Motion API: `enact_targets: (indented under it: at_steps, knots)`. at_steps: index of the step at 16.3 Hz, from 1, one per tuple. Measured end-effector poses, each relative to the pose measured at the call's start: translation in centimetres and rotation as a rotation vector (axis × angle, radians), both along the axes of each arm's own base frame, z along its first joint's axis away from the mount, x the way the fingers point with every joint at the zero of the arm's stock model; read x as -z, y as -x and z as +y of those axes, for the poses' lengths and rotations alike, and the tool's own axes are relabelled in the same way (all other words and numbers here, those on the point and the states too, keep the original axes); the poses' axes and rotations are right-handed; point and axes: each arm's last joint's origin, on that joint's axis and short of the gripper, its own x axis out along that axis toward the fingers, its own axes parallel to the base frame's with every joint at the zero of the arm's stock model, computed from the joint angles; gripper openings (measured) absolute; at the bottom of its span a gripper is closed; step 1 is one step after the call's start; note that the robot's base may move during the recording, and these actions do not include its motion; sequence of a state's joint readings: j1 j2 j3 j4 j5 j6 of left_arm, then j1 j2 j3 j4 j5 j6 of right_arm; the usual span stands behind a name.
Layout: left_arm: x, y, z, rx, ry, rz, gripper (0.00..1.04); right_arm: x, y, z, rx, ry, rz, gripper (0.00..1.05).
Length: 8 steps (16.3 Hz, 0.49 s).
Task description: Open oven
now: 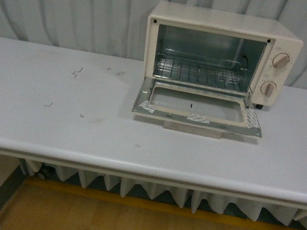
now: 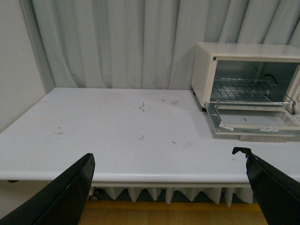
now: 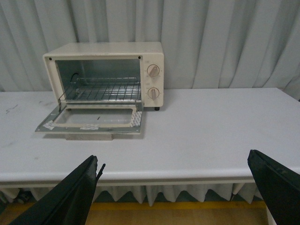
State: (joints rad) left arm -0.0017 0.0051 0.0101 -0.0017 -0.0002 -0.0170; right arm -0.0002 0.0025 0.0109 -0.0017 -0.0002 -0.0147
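The left end effector (image 2: 168, 187) and the right end effector (image 3: 176, 187) both stand spread wide and hold nothing, hanging back off the front edge of the worktop (image 1: 51, 127), well apart from the oven (image 1: 221, 54). The oven sits at the back right of the worktop with its door (image 1: 198, 107) folded flat, wire rack (image 1: 200, 73) exposed. I judge the opening done, so the sound course is keeping both arms clear of the door.

Only the robot's fingers are showing: the left gripper (image 2: 168, 187) and right gripper (image 3: 180, 192) each have two smooth, black, pointy fingers.
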Motion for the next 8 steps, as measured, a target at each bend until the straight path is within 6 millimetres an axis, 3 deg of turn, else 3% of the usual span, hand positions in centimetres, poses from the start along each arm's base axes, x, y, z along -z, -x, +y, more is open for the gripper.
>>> enact_targets:
  at_steps: [8]
  knots:
    - [0.02,0.0,0.0,0.0,0.0,0.002,0.98,0.02,0.0,0.0,0.001,0.0,0.002,0.98]
